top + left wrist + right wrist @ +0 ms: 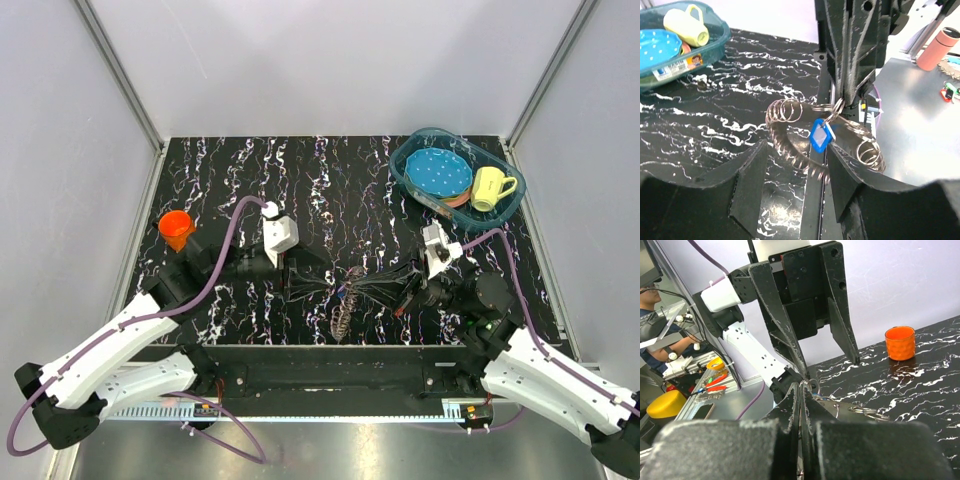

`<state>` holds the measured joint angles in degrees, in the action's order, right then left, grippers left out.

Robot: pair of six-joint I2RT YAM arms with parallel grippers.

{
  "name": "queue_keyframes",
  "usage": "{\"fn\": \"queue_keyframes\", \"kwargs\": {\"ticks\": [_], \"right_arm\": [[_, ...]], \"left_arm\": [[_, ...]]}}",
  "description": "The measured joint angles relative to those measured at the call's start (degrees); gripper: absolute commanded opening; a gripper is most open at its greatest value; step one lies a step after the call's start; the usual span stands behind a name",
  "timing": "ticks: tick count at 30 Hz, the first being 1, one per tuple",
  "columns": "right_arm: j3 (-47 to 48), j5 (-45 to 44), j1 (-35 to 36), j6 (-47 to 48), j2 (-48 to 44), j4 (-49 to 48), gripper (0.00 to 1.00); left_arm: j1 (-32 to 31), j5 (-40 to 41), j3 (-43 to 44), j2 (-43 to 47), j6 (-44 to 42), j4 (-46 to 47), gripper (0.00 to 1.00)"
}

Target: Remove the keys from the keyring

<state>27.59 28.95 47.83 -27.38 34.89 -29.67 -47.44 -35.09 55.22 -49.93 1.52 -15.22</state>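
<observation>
My right gripper [362, 288] is shut on the keyring [347, 296] and holds it just above the table near the front edge. Its metal coils hang below the gripper, curved like a spring. In the left wrist view the right gripper [842, 100] pinches the keyring [836, 107] from above; its coils [790, 150] curve beneath it, with the blue-headed piece [821, 136] beside them. My left gripper [798, 145] is open, its jaws either side of the coils without touching. In the right wrist view my right gripper [801, 387] is clamped on the keyring [812, 386], facing the open left gripper [829, 367].
A blue oval basin [402, 178] at the back right holds a blue dotted plate [438, 172] and a yellow mug [490, 188]. An orange cup [176, 228] stands at the left. The table's front edge runs just below the coils.
</observation>
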Motion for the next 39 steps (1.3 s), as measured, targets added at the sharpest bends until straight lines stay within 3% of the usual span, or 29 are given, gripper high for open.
{"fn": "queue_keyframes", "kwargs": {"ticks": [18,39], "right_arm": [[0.0,2.21,0.0,-1.46,1.66,-5.27,0.0],[0.0,3.56,0.0,-1.86,1.92,-6.56,0.0]], "left_arm": [[0.04,-11.41,0.0,-2.34,-0.17,5.9,0.52],[0.04,-12.28,0.0,-5.4,-0.2,5.77,0.51]]}}
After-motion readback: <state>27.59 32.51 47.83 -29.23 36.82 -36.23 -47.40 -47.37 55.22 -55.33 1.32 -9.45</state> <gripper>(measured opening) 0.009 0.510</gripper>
